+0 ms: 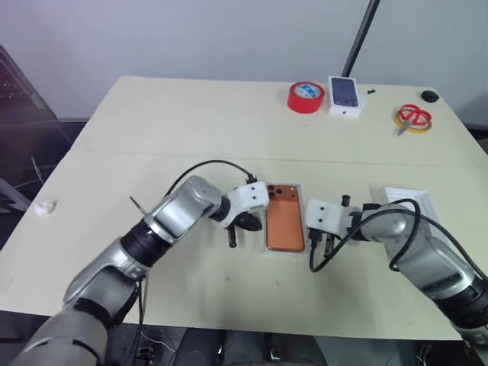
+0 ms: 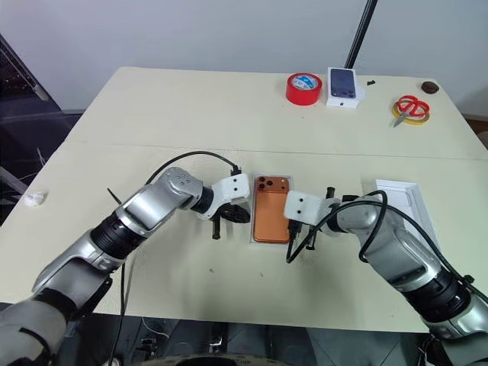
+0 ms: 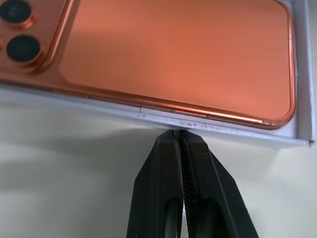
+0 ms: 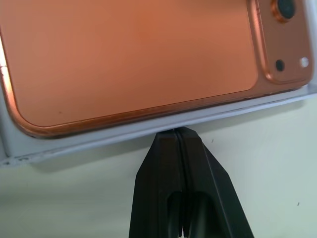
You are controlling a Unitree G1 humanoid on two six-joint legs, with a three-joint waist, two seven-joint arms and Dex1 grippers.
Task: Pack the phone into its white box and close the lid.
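Note:
The copper-orange phone (image 1: 284,219) lies back up inside the shallow white box (image 3: 223,133) at the middle of the table, its camera lenses at the far end. My left gripper (image 3: 178,133) is shut and empty, with its tips against the box's left long wall. On the opposite side, my right gripper (image 4: 177,131) is also shut and empty, its tips at the right long wall. The lid (image 1: 410,200) lies open side up on the table, to the right of the box and behind my right arm.
At the far edge stand a red tape roll (image 1: 306,97), a small white box with a dark phone picture (image 1: 345,96), and red-handled scissors on a yellow ring (image 1: 414,117). A crumpled white scrap (image 1: 47,206) lies at the left edge. A black pole (image 1: 362,38) rises behind.

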